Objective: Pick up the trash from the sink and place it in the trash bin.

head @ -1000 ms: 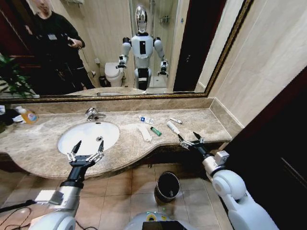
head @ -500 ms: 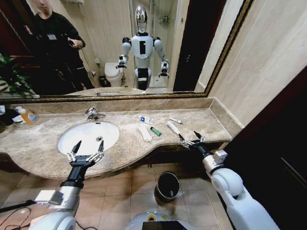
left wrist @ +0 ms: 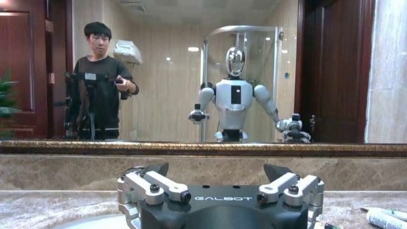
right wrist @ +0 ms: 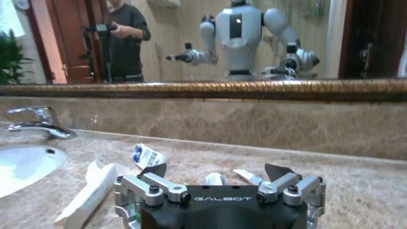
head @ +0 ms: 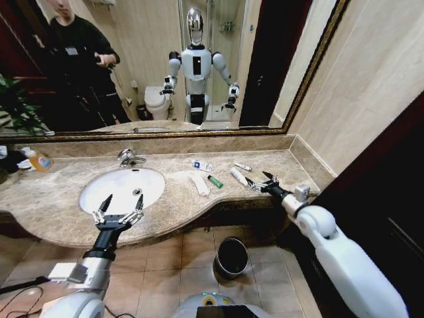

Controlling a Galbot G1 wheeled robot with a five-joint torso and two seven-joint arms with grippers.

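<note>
Head view showed the largest change in the right arm: it had swung forward from the counter's [head: 59, 199] front edge, well right of the sink [head: 122, 189], and now reached over the marble toward the scattered trash. Its right tool [head: 260, 180] hovered with its fingers spread and nothing between them, just beside the far end of the long white tube [head: 237, 175]; half a second before, it sat at the counter's lip and farther from the sink. That reach suggested the first pick was being lined up, probably on this tube, though nothing had been lifted yet. The left tool [head: 118, 211] had not moved across the frames; it hung released over the sink's near rim, fingers splayed and empty. The trash bin [head: 232, 256] stood on the tiled floor below the counter, off the sink's right side, unchanged and apparently without any of the pieces in it. The trash itself lay on the marble to the right of the sink rather than in the basin, in the same places as before: the flat white strip [head: 199, 183] nearest the sink, the green-capped piece [head: 215, 181] just beyond it, the blue-labelled sachet [head: 201, 165] behind them toward the mirror, and a small white tube [head: 242, 166] farthest from the sink. Right wrist view confirmed the spread fingers [right wrist: 152, 170], with the strip [right wrist: 87, 192] and sachet [right wrist: 147, 156] ahead.
</note>
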